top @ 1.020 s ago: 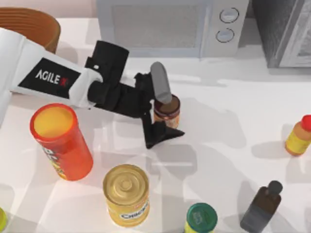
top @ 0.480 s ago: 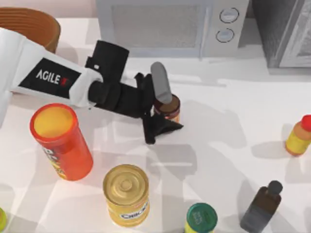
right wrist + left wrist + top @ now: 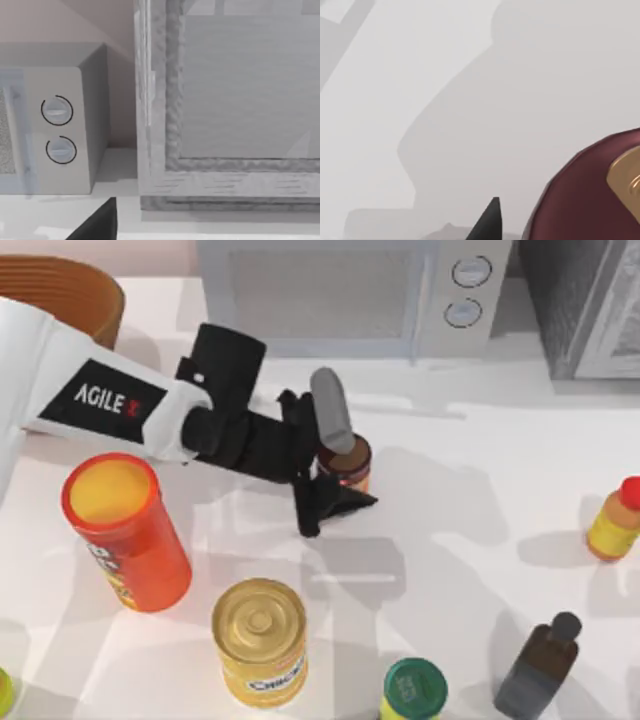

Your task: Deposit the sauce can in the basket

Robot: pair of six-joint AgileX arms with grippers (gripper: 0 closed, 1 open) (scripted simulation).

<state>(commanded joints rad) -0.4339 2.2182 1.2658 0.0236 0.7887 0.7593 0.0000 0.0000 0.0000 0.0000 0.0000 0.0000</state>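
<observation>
Top view: sauce can [image 3: 345, 466] inside left gripper [image 3: 338, 468].

Woven wicker basket [image 3: 60, 285]; glossy sauce can [image 3: 347, 462]; smooth table [image 3: 450, 530]

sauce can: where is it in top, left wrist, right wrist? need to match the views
Top view: the sauce can stands mid-table, between the fingers of the left gripper, below the microwave.
Left wrist view: the sauce can's dark red-brown top fills a corner, close up.
Right wrist view: not in it; the microwave's dials are.
Shared landmark: the white table, also in the left wrist view.
</observation>
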